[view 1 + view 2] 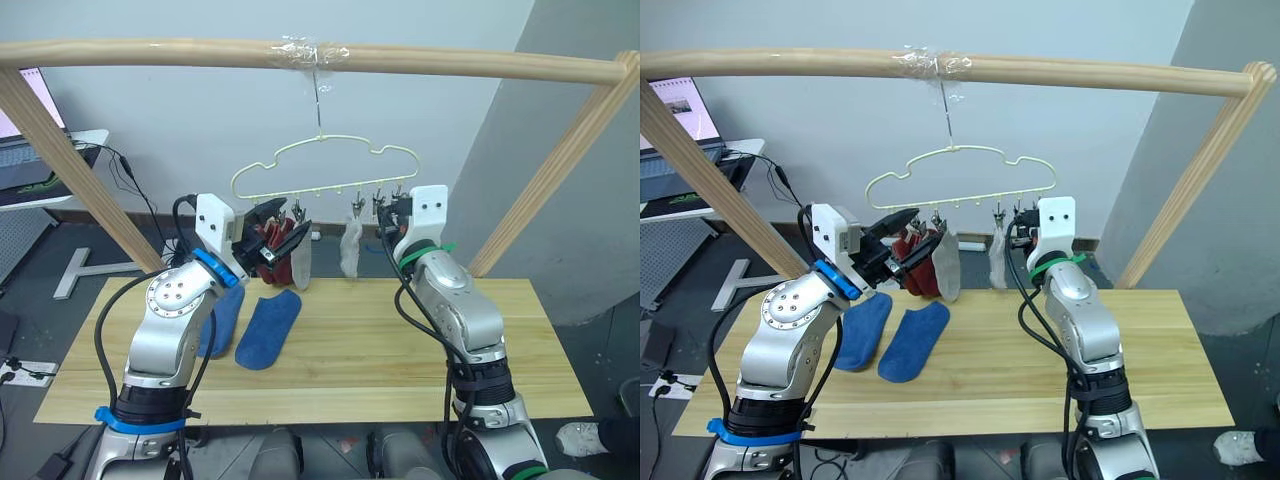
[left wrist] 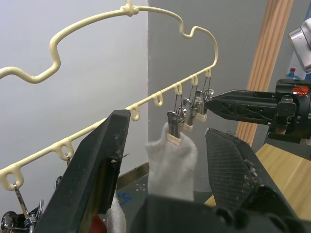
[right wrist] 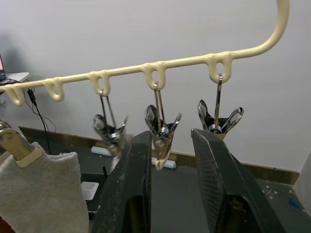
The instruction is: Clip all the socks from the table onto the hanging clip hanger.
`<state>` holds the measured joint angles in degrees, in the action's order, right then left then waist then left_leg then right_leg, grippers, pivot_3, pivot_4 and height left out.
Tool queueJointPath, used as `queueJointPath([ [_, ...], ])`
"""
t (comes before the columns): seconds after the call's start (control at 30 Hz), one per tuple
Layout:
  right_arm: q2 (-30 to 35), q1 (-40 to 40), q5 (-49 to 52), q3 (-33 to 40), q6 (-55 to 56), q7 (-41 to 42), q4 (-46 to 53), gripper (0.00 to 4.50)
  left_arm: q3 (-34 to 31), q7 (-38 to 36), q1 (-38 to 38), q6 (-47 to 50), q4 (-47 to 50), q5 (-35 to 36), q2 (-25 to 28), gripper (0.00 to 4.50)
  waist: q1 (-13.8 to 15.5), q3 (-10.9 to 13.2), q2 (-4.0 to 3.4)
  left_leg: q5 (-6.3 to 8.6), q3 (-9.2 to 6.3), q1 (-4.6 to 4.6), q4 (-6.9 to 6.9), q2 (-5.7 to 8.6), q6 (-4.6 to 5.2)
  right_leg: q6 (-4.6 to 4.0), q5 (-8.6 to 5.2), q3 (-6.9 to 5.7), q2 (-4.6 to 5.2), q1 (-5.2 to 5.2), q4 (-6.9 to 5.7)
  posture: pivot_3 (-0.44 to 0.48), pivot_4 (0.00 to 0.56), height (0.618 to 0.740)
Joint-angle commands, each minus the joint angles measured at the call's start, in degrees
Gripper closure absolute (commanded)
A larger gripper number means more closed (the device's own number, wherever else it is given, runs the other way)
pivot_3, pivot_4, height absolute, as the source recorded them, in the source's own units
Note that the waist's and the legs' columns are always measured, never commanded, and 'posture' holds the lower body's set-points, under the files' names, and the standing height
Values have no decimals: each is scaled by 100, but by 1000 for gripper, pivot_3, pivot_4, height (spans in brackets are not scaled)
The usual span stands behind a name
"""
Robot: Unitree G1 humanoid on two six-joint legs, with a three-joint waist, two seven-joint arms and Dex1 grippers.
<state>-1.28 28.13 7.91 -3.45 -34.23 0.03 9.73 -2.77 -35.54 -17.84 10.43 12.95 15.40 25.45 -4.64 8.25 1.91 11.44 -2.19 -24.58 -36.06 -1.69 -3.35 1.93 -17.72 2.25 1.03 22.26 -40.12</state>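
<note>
The pale yellow clip hanger hangs from the wooden pole. Rust red socks hang at its left end, with a light grey sock beside them and another grey sock further right. Two blue socks lie on the table. My left gripper is raised at the red socks, its fingers wide apart. My right gripper is open just under the right-hand clips, with one empty metal clip between its tips.
Thick wooden poles frame the scene, with slanted legs at both sides of the table. A laptop stand with cables is at the far left, behind the table. Bare tabletop lies to the right of the blue socks.
</note>
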Motion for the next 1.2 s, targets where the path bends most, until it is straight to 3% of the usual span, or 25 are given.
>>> queueJointPath([
  [0.03, -63, 95, 42, 60, 9, 11, 152, 3019, -136, 36, -8, -94, 262, 54, 57, 1674, 0, -1, 0, -1, 0, 1, 0, 0, 2, 0, 1, 0, 0, 0, -1, -40, 69, 740],
  [0.13, -92, 113, 36, 67, 8, -5, 99, 2320, -121, 52, -13, -96, 246, 41, 42, 1674, 0, -1, 0, -3, 2, 4, -1, 0, 4, 0, 3, 3, 0, -1, -7, -40, 69, 740],
  [0.2, -104, 144, 17, 80, 5, -22, 63, 1620, -105, 57, -5, -89, 259, 36, 34, 1674, 0, -1, 0, -3, 3, 7, -1, 0, 5, 0, 3, 4, -1, -1, -12, -38, 77, 740],
  [0.67, -242, 243, -20, 95, 106, -73, -257, 1620, -57, 78, 33, -45, 294, 7, 22, 1674, 0, 1, -1, -9, 14, 25, -3, 0, 14, 0, 3, 14, -1, -2, -39, -31, 102, 740],
  [0.7, -253, 255, -22, 93, 111, -71, -287, 1972, -62, 82, 32, -32, 298, 8, 26, 1674, 0, 1, -1, -10, 14, 25, -3, 0, 15, 0, 2, 15, -1, -2, -40, -28, 107, 740],
  [1.2, -332, 632, -48, 177, 433, -104, -916, 1972, -39, 162, 55, 10, 347, 3, 27, 1674, 4, 2, -2, -11, 21, 36, -2, 0, 18, 0, 2, 22, -2, -4, -47, -16, 113, 740],
])
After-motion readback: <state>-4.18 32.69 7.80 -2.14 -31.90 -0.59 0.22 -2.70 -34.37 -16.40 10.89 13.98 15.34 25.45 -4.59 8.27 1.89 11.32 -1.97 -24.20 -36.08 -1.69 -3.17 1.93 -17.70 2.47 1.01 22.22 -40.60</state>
